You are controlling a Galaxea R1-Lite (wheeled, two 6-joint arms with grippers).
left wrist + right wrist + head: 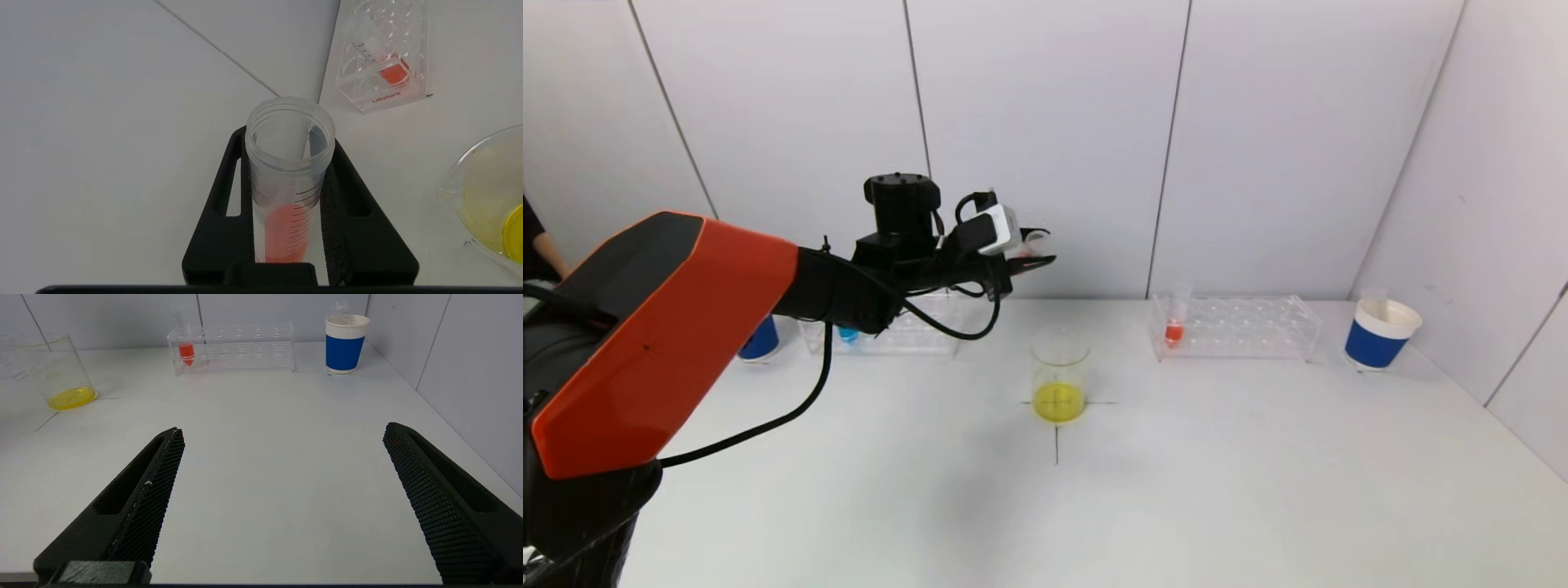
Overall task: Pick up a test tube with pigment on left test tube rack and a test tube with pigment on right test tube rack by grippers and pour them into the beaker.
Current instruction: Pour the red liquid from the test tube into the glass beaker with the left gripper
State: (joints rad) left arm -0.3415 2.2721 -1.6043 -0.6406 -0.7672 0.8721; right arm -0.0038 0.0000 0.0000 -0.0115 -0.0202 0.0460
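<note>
My left gripper (1037, 255) is raised above the table, up and to the left of the beaker (1059, 377), which holds yellow liquid. In the left wrist view the gripper (288, 139) is shut on an uncapped test tube (288, 183) with red pigment in its lower part. The beaker's rim (461, 179) shows beside it. The left rack (907, 331) holds a tube with blue pigment (848, 333). The right rack (1241, 327) holds a tube with red pigment (1174, 328). My right gripper (284, 430) is open and empty high over the table, out of the head view.
A blue paper cup (1380, 335) stands right of the right rack, with an empty tube in it. Another blue cup (760, 339) sits behind my left arm. Wall panels close the back and right side. A black cross marks the table under the beaker.
</note>
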